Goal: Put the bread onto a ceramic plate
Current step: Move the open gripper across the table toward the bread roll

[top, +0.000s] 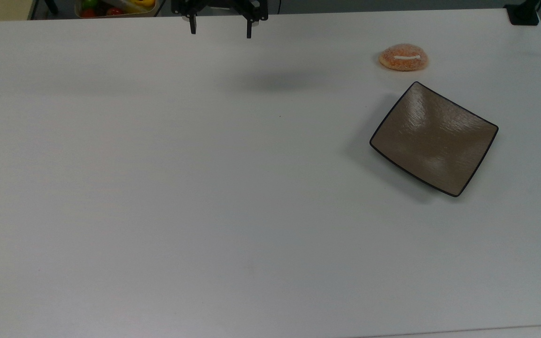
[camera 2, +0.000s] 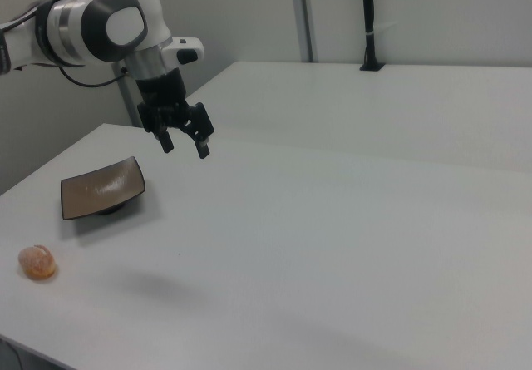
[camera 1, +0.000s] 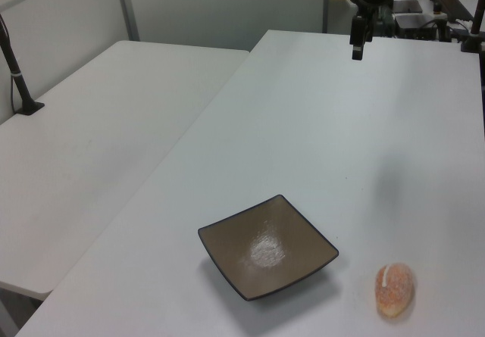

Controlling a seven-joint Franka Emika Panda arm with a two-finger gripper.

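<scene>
Bun's still on the table, arm nowhere near it yet

Gripper (top: 220, 29) hangs over the far edge of the white table (top: 158, 188) w/ fingers spread apart, holding nothing. The bread (top: 403, 57) sits bare on the table toward the top view's right, just beside the far corner of the ceramic plate (top: 434, 138) but not touching it; plate has nothing on it. Risk imo: bun is small, rounded and prob soft w/ a sugary crust, so an off-center pinch could roll it away or squash it. Also it's so near the plate that a finger coming down on that side could clip the upturned rim and shove the plate.
</scene>
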